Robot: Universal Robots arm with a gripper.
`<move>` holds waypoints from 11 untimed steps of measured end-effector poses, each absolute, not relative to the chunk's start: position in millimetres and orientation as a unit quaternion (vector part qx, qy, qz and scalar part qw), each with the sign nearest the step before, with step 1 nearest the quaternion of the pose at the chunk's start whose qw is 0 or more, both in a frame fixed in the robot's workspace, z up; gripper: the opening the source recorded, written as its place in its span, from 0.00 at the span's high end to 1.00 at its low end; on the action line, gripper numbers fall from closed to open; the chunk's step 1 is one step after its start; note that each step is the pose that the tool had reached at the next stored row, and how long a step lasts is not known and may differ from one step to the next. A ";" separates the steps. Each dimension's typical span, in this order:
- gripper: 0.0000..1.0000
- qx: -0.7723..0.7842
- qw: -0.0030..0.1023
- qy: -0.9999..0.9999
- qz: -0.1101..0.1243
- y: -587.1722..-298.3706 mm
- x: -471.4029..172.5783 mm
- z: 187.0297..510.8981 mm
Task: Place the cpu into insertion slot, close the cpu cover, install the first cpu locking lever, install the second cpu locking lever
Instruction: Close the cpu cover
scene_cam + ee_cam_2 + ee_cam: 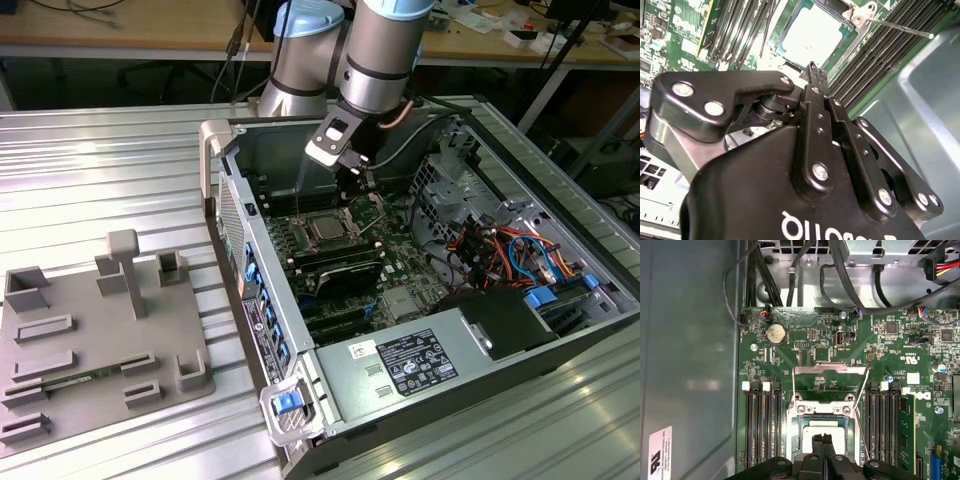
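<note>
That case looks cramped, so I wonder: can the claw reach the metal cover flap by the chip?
Probably yes: the cpu cover stands open just beyond the claw, which hangs over the cpu, with nothing between them.

Cpu (812,37) top silvery-grey metal, matt, cpu cover (829,370) thin bare metal w/ soft shine, circuit board (790,335) green w/ glossy lacquer, gripper (822,441) black, semi-gloss, w/ bright metal screws, case wall (690,340) grey matt sheet metal, table (100,170) ribbed metal, shiny.
</note>
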State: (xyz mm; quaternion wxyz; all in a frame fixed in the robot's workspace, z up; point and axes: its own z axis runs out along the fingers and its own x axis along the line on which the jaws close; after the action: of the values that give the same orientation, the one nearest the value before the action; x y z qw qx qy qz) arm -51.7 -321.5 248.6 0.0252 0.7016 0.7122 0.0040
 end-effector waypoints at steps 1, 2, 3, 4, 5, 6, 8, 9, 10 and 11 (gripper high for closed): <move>0.89 0.702 0.025 0.712 0.004 -321.4 -51.7 251.2; 0.89 0.702 0.025 0.712 0.004 -321.4 -51.7 253.6; 0.89 0.702 0.025 0.712 0.004 -321.2 -51.6 258.0; 0.89 0.702 0.025 0.712 0.004 -321.1 -51.7 261.0; 0.89 0.702 0.025 0.712 0.004 -321.1 -51.6 263.5; 0.89 0.702 0.025 0.712 0.004 -320.7 -50.0 264.3; 0.89 0.702 0.025 0.712 0.004 -319.9 -44.7 265.1; 0.89 0.702 0.025 0.712 0.004 -319.6 -42.7 265.1; 0.89 0.702 0.025 0.712 0.004 -319.0 -39.8 265.1; 0.89 0.702 0.025 0.712 0.004 -318.5 -37.6 265.1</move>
State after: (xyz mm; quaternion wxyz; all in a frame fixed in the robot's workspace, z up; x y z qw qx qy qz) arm -37.6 -318.5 265.1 0.0251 0.7016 0.7121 0.0040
